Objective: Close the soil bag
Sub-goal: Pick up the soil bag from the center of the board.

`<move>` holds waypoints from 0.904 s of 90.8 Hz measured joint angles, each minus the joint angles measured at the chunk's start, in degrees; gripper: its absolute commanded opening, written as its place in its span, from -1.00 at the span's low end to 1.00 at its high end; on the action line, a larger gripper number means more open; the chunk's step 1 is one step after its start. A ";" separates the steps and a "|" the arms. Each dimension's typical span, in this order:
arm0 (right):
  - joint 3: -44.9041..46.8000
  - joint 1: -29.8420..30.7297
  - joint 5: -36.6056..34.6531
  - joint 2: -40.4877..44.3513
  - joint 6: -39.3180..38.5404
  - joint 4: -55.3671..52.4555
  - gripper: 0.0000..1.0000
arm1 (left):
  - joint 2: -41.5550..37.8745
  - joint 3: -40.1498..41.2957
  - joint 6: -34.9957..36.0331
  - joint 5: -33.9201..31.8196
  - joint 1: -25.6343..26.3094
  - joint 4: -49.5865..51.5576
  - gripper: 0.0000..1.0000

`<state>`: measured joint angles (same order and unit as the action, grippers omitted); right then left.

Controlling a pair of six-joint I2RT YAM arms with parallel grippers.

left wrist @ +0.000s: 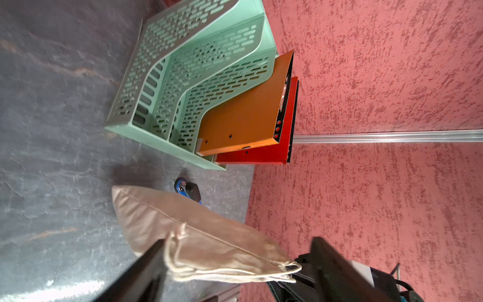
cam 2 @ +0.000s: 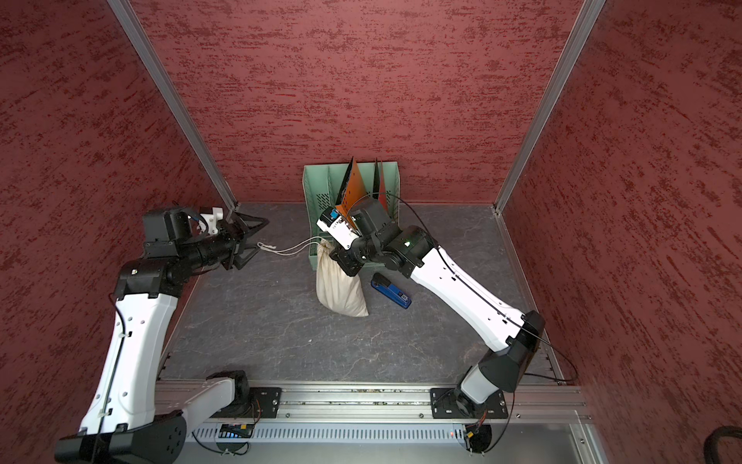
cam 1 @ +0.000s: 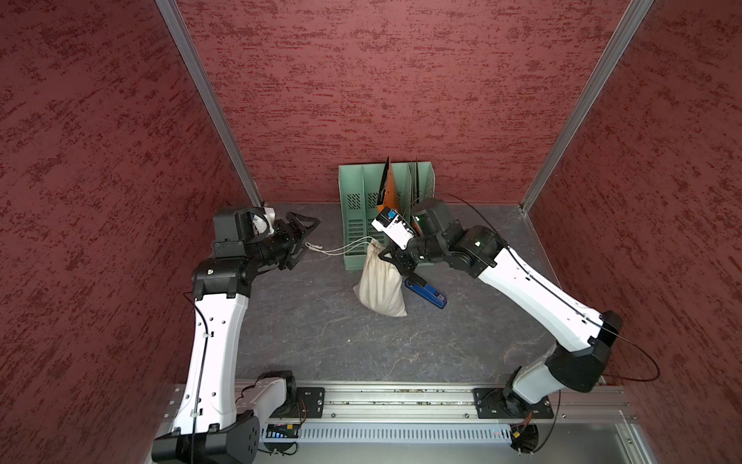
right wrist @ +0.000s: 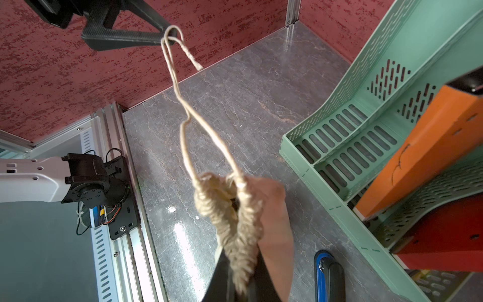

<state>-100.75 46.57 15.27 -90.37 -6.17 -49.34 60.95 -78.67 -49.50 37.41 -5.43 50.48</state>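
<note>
The soil bag [cam 1: 381,287] [cam 2: 339,287] is a cream cloth sack that leans up from the dark floor in front of the green file rack. My right gripper [cam 1: 391,257] [right wrist: 241,264] is shut on its gathered neck [right wrist: 230,204] and holds that end raised. The drawstring [cam 1: 341,247] [right wrist: 183,104] runs slack from the neck to the left, and its loop hangs over one fingertip [right wrist: 171,32] of my left gripper [cam 1: 312,236] [left wrist: 239,248]. The left jaws stand wide open, with the cord resting against one finger [left wrist: 156,253].
A green file rack [cam 1: 344,209] [left wrist: 183,65] stands against the back wall and holds an orange folder [cam 1: 387,189] and a red folder [left wrist: 261,154]. A blue stapler [cam 1: 427,293] [right wrist: 328,277] lies just right of the bag. Red walls close in on three sides.
</note>
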 measured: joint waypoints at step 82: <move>-7.48 -0.13 -0.98 4.22 7.72 -1.29 -1.00 | -15.04 14.58 23.87 0.52 11.13 -19.67 1.00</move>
<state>-108.22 46.44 14.28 -86.15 1.54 -50.63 45.91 -64.10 -25.63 37.93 5.69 30.81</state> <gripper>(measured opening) 0.083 0.998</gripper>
